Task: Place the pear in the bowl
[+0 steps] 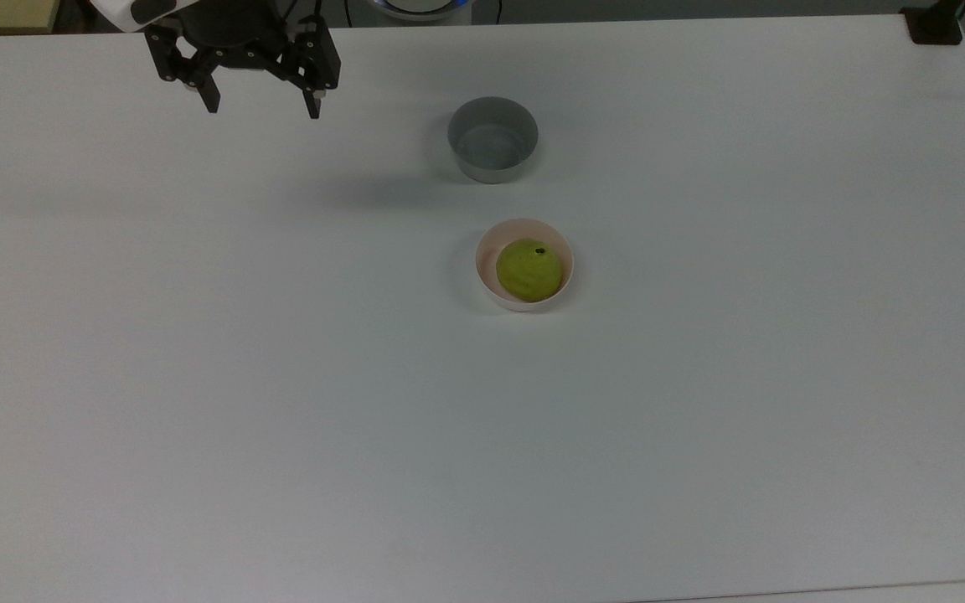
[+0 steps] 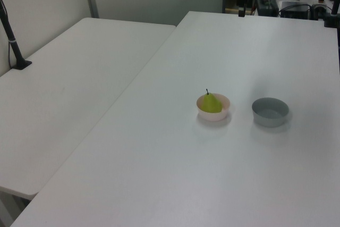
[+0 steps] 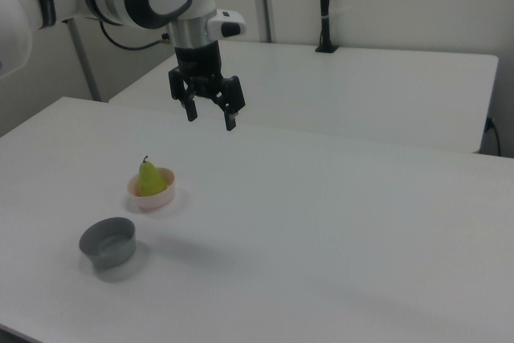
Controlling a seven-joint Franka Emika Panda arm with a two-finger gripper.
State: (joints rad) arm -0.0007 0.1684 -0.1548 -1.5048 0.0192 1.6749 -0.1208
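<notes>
Top view looks straight down; left and right views face obliquely across the table point(image 1: 700, 461).

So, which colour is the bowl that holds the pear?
Pale pink bowl, clearest in the top view; the pear inside is yellow-green.
</notes>
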